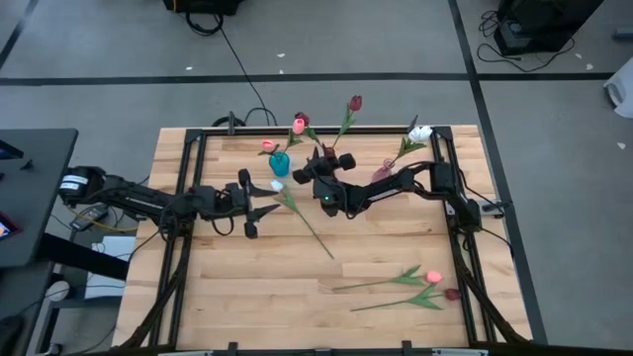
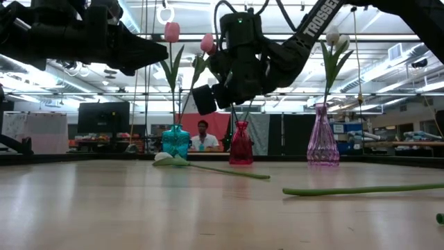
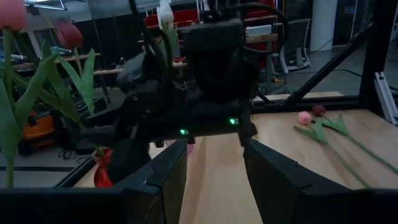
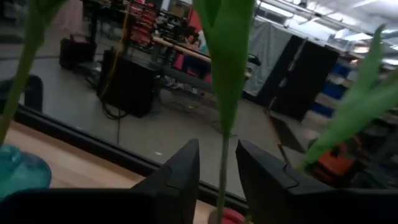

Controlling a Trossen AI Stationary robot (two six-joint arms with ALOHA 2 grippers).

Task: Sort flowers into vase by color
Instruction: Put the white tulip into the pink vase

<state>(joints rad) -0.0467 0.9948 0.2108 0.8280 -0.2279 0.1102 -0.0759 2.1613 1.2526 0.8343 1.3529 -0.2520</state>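
Note:
Three vases stand along the table's far edge. The teal vase [image 1: 280,163] holds pink tulips, the red vase [image 2: 241,142] two dark red tulips [image 1: 354,102], and the pink vase [image 1: 382,173] two white ones [image 1: 420,132]. My right gripper [image 1: 322,164] is open beside the red vase; its fingers stand on either side of a dark red tulip's stem [image 4: 222,158] without touching it. Left of centre, my left gripper [image 1: 259,204] hangs open and empty. A white tulip [image 1: 277,185] lies flat on the table between the arms.
A pink tulip [image 1: 432,276] and a dark red tulip [image 1: 452,294] lie on the table near its front right corner. Black frame rails [image 1: 188,198] run along the table's left, right and far sides. A person [image 2: 202,135] sits in the room beyond the table.

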